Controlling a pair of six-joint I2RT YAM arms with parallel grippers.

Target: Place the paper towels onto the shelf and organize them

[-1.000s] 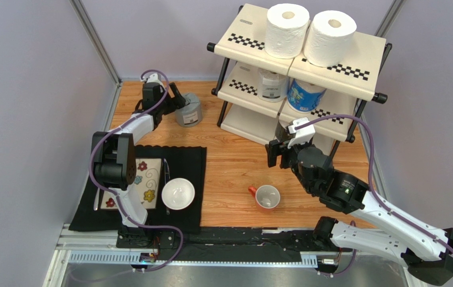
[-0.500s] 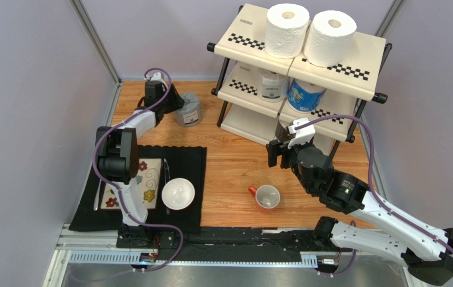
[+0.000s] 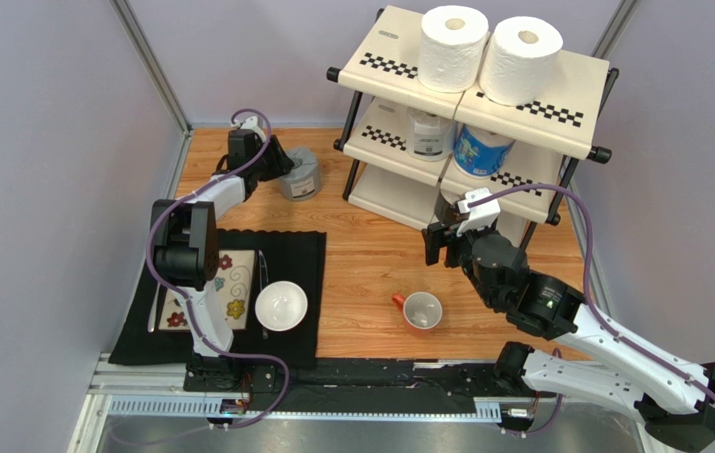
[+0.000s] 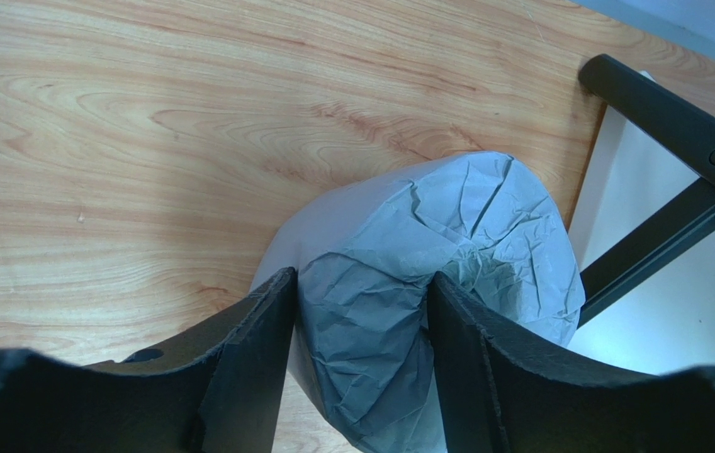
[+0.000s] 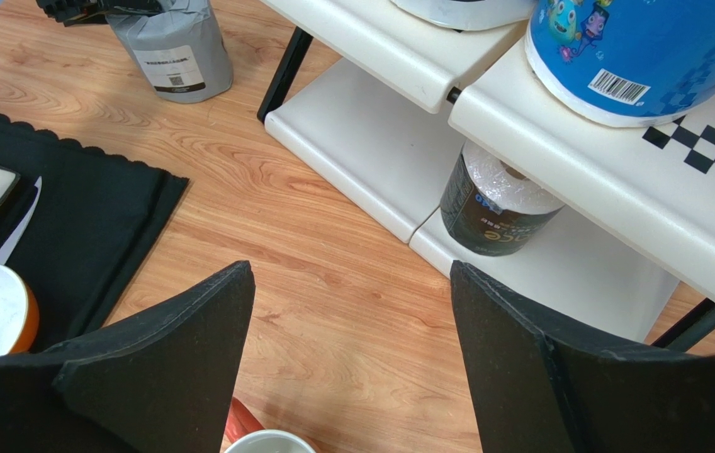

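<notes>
The grey-wrapped paper towel roll point(image 3: 301, 176) point(image 4: 446, 255) stands on the table left of the shelf point(image 3: 392, 49). My left gripper point(image 3: 279, 162) point(image 4: 361, 316) is shut on it, and its wrapper creases between the two pads. Two white rolls point(image 3: 453, 47) point(image 3: 520, 58) stand on the top tier. On the middle tier are a clear-white roll point(image 3: 429, 132) and a blue roll point(image 3: 479, 151). A black roll point(image 5: 494, 203) stands on the bottom tier. My right gripper point(image 3: 442, 245) point(image 5: 352, 293) hangs open over bare wood in front of the shelf's bottom tier, with nothing between its fingers.
An orange mug point(image 3: 420, 310) lies near the right gripper. A white bowl point(image 3: 281, 305) and a flowered plate point(image 3: 229, 288) sit on a black mat point(image 3: 290, 255) at the near left. The shelf's black legs point(image 4: 673, 123) stand close to the grey roll.
My left gripper has closed from wide open onto the grey roll. The right arm has barely moved.
</notes>
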